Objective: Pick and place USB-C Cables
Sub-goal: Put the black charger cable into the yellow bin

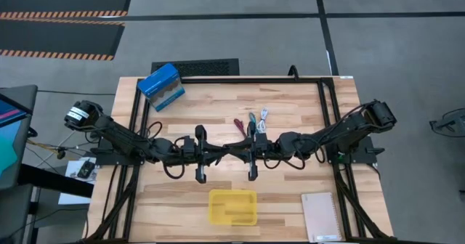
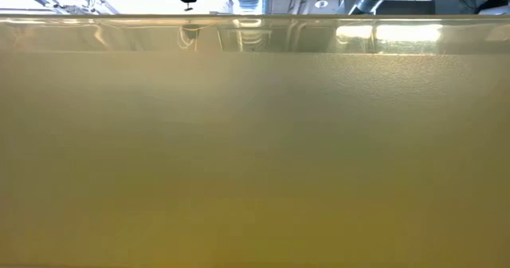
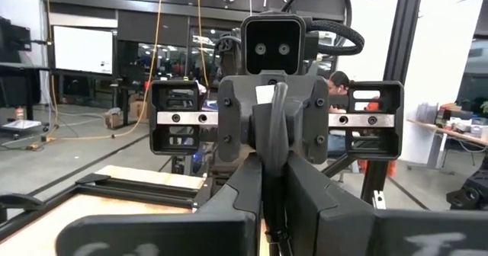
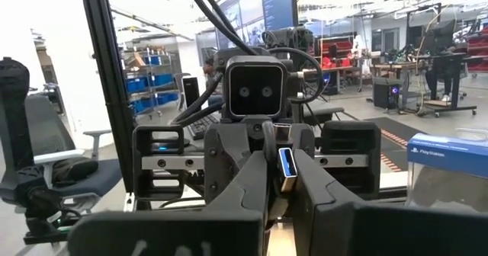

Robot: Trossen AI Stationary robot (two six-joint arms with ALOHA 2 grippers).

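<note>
Both arms meet mid-desk (image 1: pixel 290 200), jaws facing. Left gripper (image 3: pixel 276 203) pinches a cable; right gripper (image 4: pixel 284 203) pinches its USB plug (image 4: pixel 287 168). Risk: pulling apart could yank plug loose, w/ cable dropping short of yellow tray (image 1: pixel 233 208).

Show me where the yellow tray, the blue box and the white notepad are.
yellow tray (image 1: pixel 233 198): high view, on its far rim.
blue box (image 1: pixel 160 86): high view, on its top face.
white notepad (image 1: pixel 320 216): high view, on the middle of its cover.
</note>
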